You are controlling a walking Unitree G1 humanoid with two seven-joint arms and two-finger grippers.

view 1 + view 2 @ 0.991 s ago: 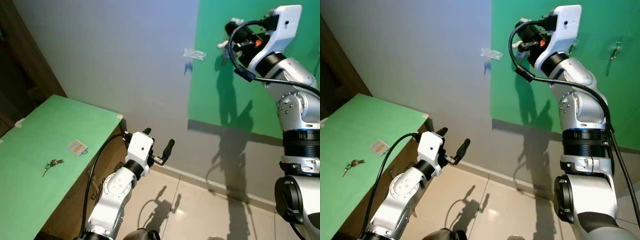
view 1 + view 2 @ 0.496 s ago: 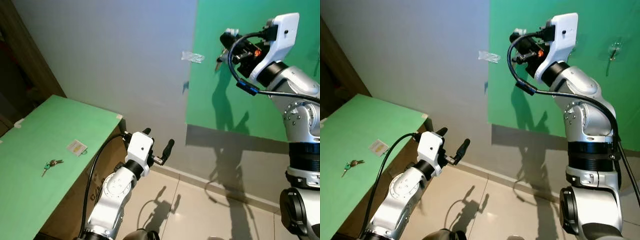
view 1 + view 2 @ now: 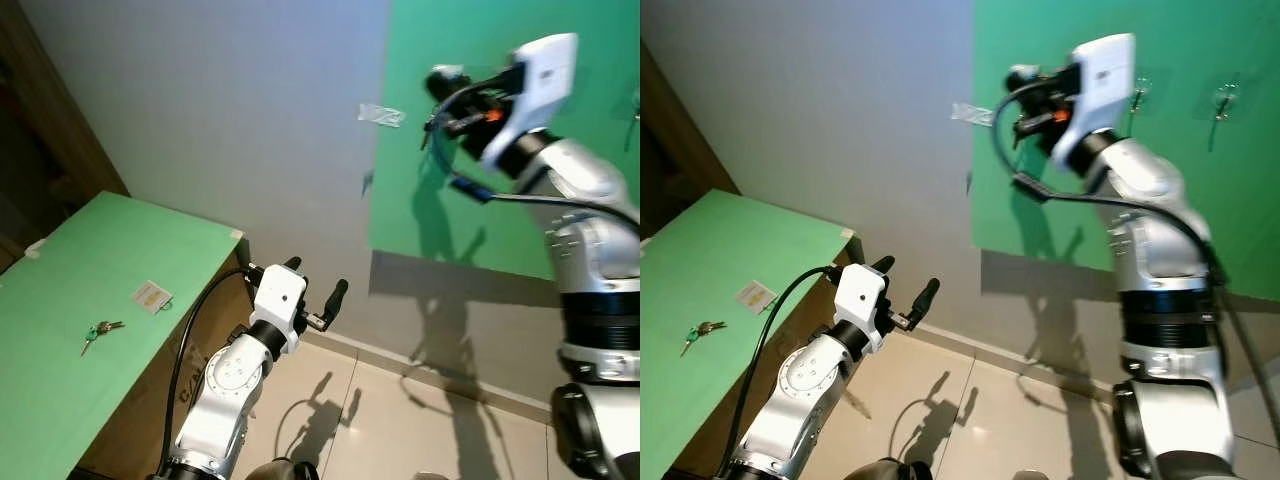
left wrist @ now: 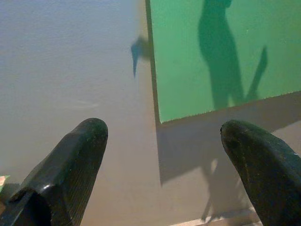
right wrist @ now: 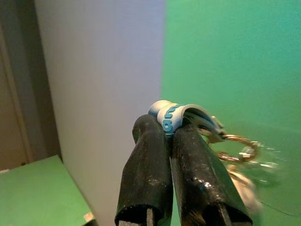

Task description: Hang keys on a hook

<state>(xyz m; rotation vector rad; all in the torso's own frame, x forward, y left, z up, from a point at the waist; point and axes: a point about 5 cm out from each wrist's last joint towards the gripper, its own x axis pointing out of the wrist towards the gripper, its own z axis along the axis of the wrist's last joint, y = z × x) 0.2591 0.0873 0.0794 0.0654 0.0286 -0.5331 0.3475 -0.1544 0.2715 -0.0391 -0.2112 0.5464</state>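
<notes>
Nearest you, the left gripper [image 3: 314, 291] hangs low in front of the body, above the tiled floor [image 3: 400, 420], fingers spread wide with nothing between them. Your left wrist view confirms it: two black fingertips [image 4: 70, 160] well apart, pointed at the grey wall [image 4: 70, 70] and the lower corner of the green panel [image 4: 211, 47].

To your left, the green table [image 3: 60, 400] carries a second set of keys [image 3: 100, 329] with a green tag, lying flat. Just beyond them sits a small white card [image 3: 152, 295] with a yellowish patch; any print on it is too small for you to read.

Farther off and high up, the right gripper [image 5: 174, 136] is raised in front of the green panel, close to its edge with the grey wall. Its fingers are pressed together on the keys [image 5: 235, 155], pinching a pale fob with blue raised marks [image 5: 168, 120]. The marks look like characters, but you cannot read them. A gold ring and keys dangle from the fob, blurred.

Across the panel edge and the grey wall, a piece of clear tape [image 3: 381, 114] is stuck on. Farther right on the panel, two clear hooks [image 3: 1139, 90] [image 3: 1221, 100] are mounted near each other, apart from the gripper.
</notes>
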